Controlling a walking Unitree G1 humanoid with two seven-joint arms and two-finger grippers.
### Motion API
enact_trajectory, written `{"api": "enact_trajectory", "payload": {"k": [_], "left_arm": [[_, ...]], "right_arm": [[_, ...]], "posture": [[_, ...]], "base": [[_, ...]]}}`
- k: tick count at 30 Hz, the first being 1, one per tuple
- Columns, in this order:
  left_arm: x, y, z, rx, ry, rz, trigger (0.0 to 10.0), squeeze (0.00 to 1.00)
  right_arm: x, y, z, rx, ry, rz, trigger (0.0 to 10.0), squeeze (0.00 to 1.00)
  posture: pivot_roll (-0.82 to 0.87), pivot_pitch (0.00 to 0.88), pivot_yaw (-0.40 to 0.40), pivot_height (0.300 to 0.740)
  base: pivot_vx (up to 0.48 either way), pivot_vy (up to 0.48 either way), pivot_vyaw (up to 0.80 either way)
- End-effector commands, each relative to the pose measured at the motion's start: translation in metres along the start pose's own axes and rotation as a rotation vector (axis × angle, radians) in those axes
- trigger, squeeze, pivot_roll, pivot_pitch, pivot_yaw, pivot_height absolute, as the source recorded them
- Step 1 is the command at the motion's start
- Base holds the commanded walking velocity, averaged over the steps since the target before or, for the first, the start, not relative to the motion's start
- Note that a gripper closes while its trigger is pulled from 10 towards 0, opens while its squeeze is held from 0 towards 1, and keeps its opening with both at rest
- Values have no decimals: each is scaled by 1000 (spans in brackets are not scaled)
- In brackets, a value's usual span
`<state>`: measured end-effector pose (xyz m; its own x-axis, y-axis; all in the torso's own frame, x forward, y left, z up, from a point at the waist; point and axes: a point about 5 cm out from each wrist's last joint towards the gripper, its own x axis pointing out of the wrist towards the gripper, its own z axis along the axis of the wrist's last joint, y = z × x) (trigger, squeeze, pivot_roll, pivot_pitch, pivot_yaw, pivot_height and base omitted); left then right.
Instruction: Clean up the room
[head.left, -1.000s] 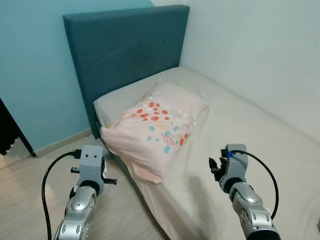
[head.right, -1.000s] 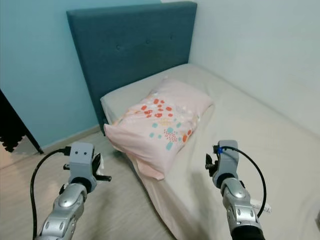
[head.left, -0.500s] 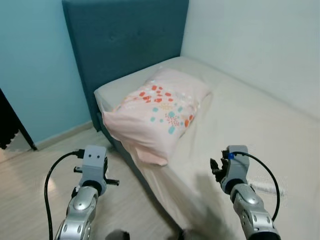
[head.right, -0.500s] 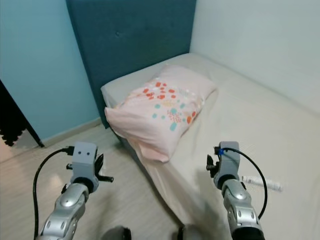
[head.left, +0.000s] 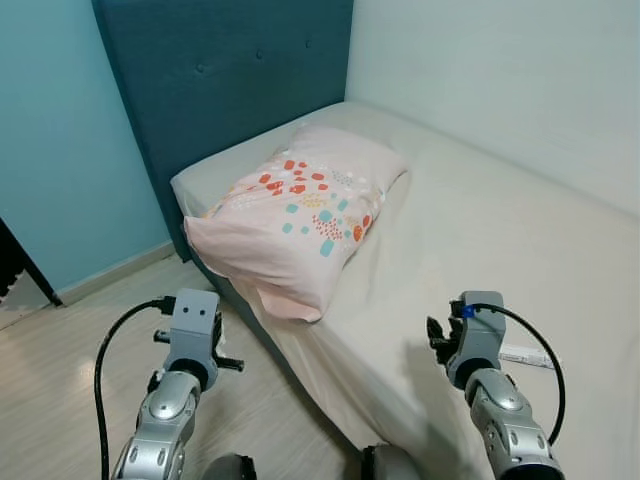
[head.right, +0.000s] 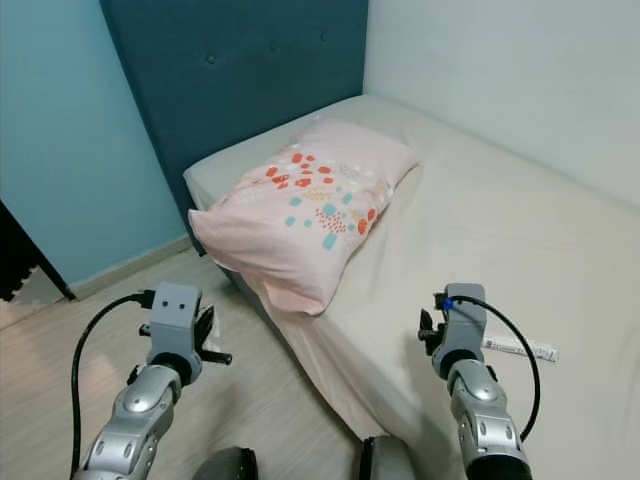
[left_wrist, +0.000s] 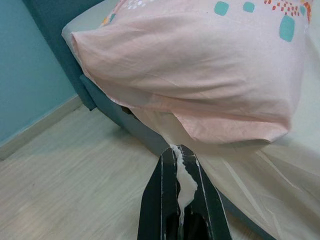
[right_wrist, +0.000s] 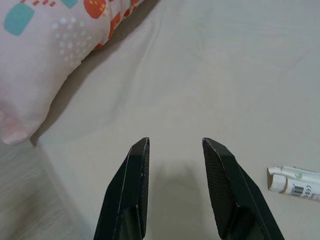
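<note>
My left gripper (left_wrist: 178, 150) is shut on a crumpled white scrap of paper (left_wrist: 184, 182), held over the wooden floor just off the bed's corner. A pink pillow (head.left: 295, 215) with red and teal spots overhangs that corner of the beige bed (head.left: 480, 230). Over the sheet near the bed's side edge, my right gripper (right_wrist: 175, 142) is open with nothing between its fingers. A small white tube (head.right: 520, 348) lies on the sheet a little to the right of the right gripper, also seen as the tube (right_wrist: 295, 182) in the right wrist view.
A dark teal headboard (head.left: 200, 80) stands against the blue wall, and a white wall runs along the bed's far side. Pale wooden floor (head.left: 70, 340) spreads to the left. A black object (head.left: 12, 270) sits at the left edge.
The camera has come closer and tilted down, so the bed fills more of the view and the white tube has come into sight. Both arms have moved lower.
</note>
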<state>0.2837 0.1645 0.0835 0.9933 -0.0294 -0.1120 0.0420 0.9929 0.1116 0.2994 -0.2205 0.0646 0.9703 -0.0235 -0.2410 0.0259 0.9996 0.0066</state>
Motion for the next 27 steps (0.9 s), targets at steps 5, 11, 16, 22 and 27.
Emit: {"api": "enact_trajectory", "payload": {"k": [5, 11, 16, 22, 27], "left_arm": [[-4, 1, -5, 24, 26, -10, 10000, 0], [-6, 1, -6, 28, 30, -12, 10000, 0], [-7, 1, -6, 31, 31, -15, 10000, 0], [-8, 1, -5, 36, 31, -25, 10000, 0], [-8, 0, -4, 44, 29, -40, 10000, 0]], "right_arm": [[-1, -2, -4, 12, 15, -3, 10000, 0], [0, -1, -5, 10, 19, 0, 10000, 0], [0, 0, -6, 11, 19, 1, 10000, 0], [-1, -1, -6, 17, 19, -3, 10000, 0], [2, -6, -6, -16, 45, -23, 10000, 0]], "posture": [[55, 88, -49, 595], [59, 88, -50, 595], [61, 89, -48, 595], [62, 95, -44, 595], [63, 102, -41, 595]], "base": [[0, 0, 0], [0, 0, 0], [0, 0, 0], [0, 0, 0], [0, 0, 0]]}}
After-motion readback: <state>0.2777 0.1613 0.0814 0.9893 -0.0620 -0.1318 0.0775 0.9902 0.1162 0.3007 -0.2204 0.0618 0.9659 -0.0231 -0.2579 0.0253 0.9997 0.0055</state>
